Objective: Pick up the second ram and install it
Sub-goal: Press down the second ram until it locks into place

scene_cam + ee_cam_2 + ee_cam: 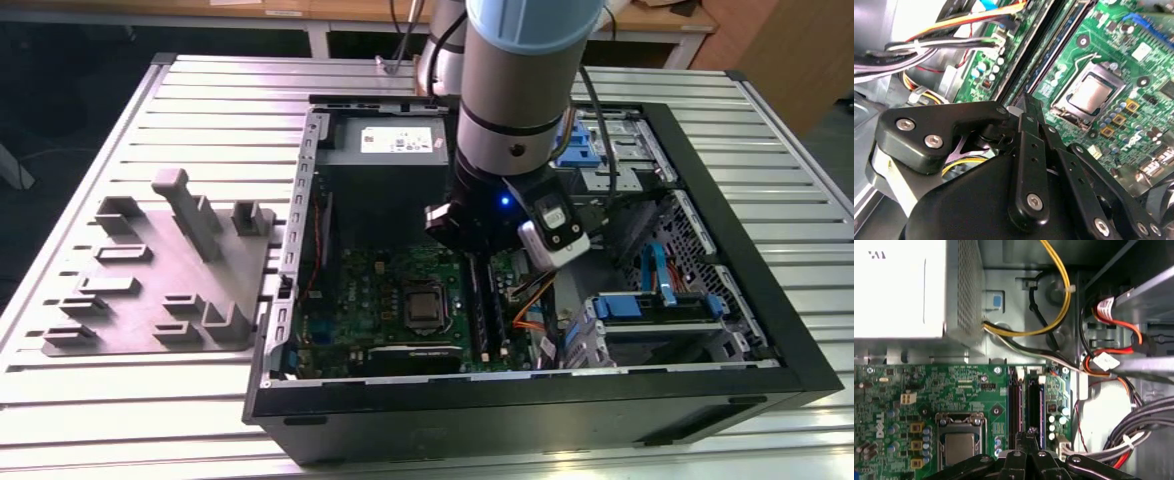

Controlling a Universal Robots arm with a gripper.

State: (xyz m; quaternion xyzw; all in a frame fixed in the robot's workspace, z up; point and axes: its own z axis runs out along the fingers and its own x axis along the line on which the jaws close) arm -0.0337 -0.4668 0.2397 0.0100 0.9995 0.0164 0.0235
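end effector [1029,432] closed over ram slots [1024,405]

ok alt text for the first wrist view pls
The arm's black hand hovers over the long memory slots of a green motherboard inside an open computer case, its fingers drawn together. A bare processor sits beside the slots.

We've got the fixture plate [160,275] sitting on the table [80,395] at the exterior view's left, the open computer case [534,400] just beside it, motherboard [387,300] inside.
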